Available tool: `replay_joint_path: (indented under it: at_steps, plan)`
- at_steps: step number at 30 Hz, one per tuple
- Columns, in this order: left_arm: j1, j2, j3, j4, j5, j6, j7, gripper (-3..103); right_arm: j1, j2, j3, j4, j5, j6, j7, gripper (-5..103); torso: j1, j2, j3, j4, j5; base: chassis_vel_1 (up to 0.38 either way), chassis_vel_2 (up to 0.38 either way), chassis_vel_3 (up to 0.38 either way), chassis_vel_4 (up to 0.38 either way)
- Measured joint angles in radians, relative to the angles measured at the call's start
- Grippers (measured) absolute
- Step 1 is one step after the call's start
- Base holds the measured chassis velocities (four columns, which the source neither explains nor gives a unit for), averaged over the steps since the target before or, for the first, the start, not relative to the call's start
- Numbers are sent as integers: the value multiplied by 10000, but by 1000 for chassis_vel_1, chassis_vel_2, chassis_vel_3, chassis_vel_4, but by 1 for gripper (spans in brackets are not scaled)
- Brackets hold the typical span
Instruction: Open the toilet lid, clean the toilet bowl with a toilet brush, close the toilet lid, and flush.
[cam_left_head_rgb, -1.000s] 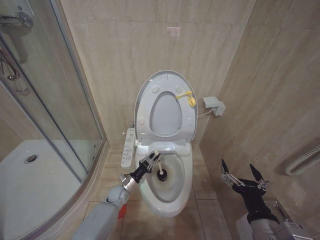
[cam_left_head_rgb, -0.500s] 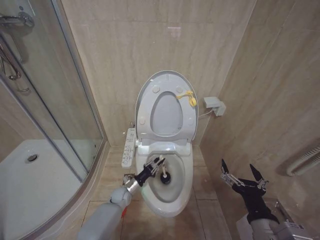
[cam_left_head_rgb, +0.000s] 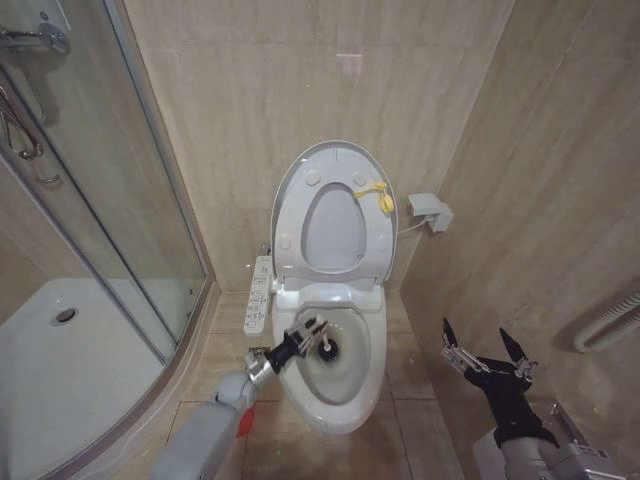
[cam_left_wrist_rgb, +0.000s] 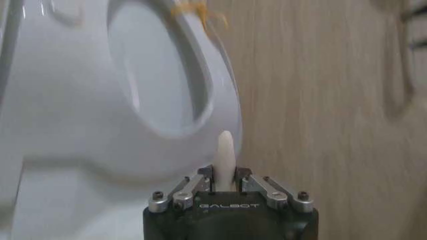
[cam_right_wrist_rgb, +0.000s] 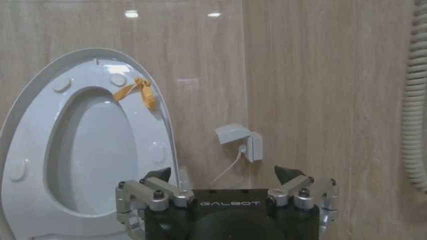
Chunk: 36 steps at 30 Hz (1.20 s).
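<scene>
Scrubbing is under way: the left gripper (cam_left_head_rgb: 304, 333) is clamped narrow on the thin white handle of the toilet brush (cam_left_head_rgb: 325, 346), whose dark head sits inside the toilet bowl (cam_left_head_rgb: 345, 400), just up and left of the middle of the basin's opening. In the left wrist view the white stick pokes up between the closed-in fingers (cam_left_wrist_rgb: 200, 181) — grip looks centred.

Change over the last second: the brush head went from just up and left of the bowl's middle down toward it, and now sits back up and to the left; the left arm shifted with it. Reads as a sweep stroke near the middle of the bowl, not a lift-out. Judgement: cleaning step mid-way; only the area near the middle appears to have been covered.

The toilet lid (cam_left_head_rgb: 330, 160) stands fully raised against the back wall at 12 o'clock from the bowl, the seat up with it, the yellow tag (cam_left_head_rgb: 378, 194) at its right edge; unchanged. Closing and flushing not yet done.

The right gripper (cam_left_head_rgb: 485, 357) hangs parked at 3 o'clock of the bowl, well apart, fingers spread wide and empty — no movement. Button panel (cam_left_head_rgb: 257, 294) at 9 o'clock, untouched.
</scene>
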<state>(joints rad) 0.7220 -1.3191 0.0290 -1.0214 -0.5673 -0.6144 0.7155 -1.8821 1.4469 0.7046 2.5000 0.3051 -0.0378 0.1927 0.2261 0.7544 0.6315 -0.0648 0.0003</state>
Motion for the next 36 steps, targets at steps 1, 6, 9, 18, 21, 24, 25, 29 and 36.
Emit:
replay_joint_path:
  at_steps: [1,6,9,18,21,24,25,29,36]
  plan:
    - [0,0,0,0,0,0,0,22,0,0,0,0,0,0,0,100,0,0,0,0,0,0,0,0,0]
    - [151,-57,99,307,163,32,173,22,0,0,0,0,0,0,0,100,0,0,0,8,-3,0,0,0,0]
    - [302,-118,-2,715,541,-117,382,22,0,0,0,-1,0,0,0,100,-1,1,-2,9,-4,0,0,0,0]
    - [367,-27,97,117,225,-62,254,22,0,0,0,0,0,0,0,100,1,0,0,4,-2,0,0,0,0]
    - [348,14,243,-412,-213,103,31,22,0,0,0,0,0,0,0,100,1,0,0,2,-4,0,0,0,0]
    - [355,-5,288,-437,-245,137,4,22,0,0,0,0,0,0,0,100,1,0,0,4,-2,0,0,0,0]
    - [397,-56,255,-219,-149,93,75,22,-1,0,0,0,0,0,0,100,1,0,0,5,-3,0,0,0,0]
    - [557,-170,52,491,353,-117,292,22,0,0,0,0,0,0,0,100,0,0,-2,10,-3,0,0,0,0]
    - [517,-180,-101,826,742,-255,297,22,0,0,0,0,0,0,0,100,0,0,0,8,-2,0,0,0,0]
